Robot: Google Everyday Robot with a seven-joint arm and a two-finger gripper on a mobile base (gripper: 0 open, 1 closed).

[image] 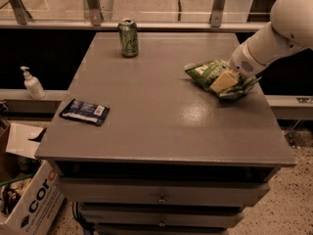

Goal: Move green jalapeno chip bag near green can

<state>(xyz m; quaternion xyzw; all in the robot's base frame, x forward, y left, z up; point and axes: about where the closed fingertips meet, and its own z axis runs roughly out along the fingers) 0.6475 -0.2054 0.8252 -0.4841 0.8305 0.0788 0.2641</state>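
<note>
Where the pincer [226,81] rests, the green jalapeno chip bag [200,71] lies underneath.

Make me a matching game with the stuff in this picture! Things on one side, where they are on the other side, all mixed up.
Things:
1. green jalapeno chip bag
2. green can
3. blue packet
4. white pump bottle

Places:
A. standing upright at the far edge of the table
B. lying flat near the left edge of the table
C. off the table, on the ledge at the picture's left
D. on the right side of the table, with the gripper on it

Pairs: 1-D, 2-A, 3-B, 4-C.
</note>
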